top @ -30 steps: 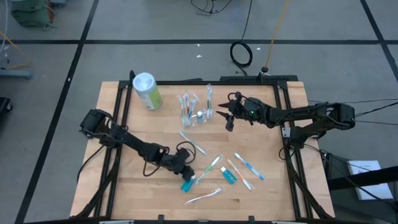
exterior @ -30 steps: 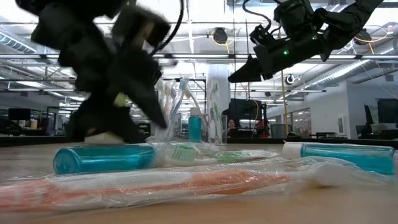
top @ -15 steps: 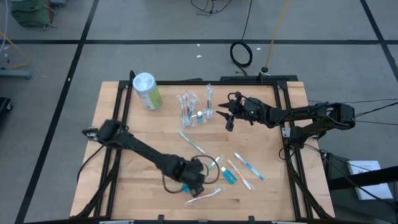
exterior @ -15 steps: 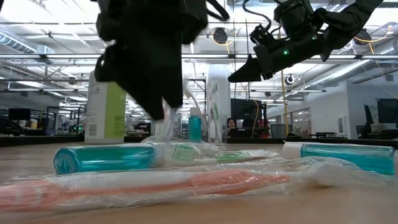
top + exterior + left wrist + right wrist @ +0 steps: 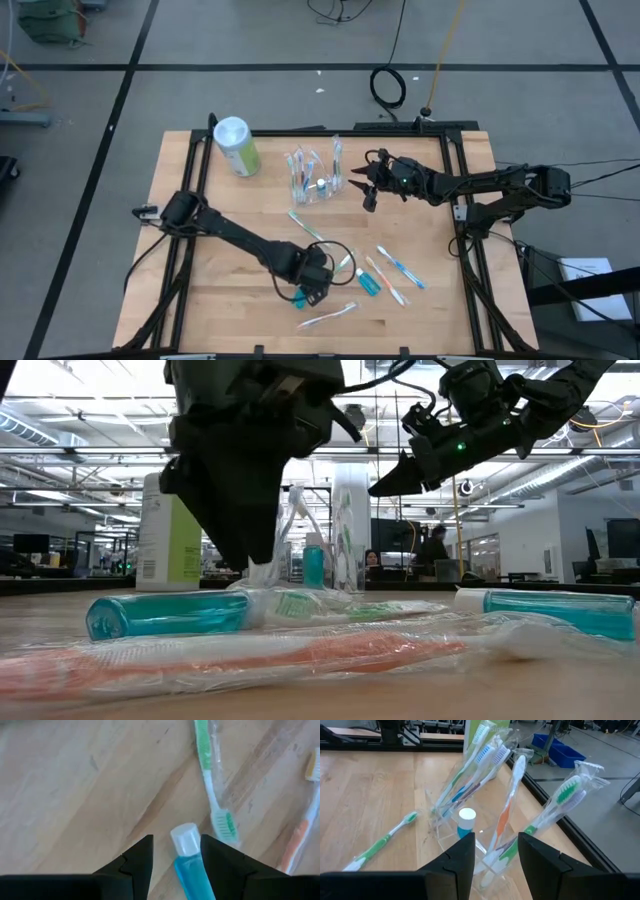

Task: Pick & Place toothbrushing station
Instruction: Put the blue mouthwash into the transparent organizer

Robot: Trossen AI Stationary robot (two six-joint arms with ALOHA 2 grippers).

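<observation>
The toothbrushing station [image 5: 312,176] is a clear holder with several toothbrushes and a blue white-capped tube, standing on the table's far middle [image 5: 470,795]. My right gripper [image 5: 365,192] hovers open just right of it, above the table [image 5: 385,480], its fingers [image 5: 465,855] pointing level at the holder without touching. My left gripper [image 5: 311,287] points down near the table's front middle, open. Its fingers stand on either side of the white cap of a loose blue tube [image 5: 186,851] that lies flat on the wood; I see no contact.
A green canister with a white lid [image 5: 235,146] stands at the far left. Wrapped toothbrushes [image 5: 311,229] [image 5: 400,266] [image 5: 328,316] and a second blue tube [image 5: 367,284] lie scattered over the near middle and right. A green toothbrush [image 5: 215,795] lies beside the left gripper.
My left gripper has stayed over nearly the same spot, risen a little, and tipped from a slant to point almost straight down over the blue tube. Its fingers stay open. The tube and toothbrushes have not moved.
</observation>
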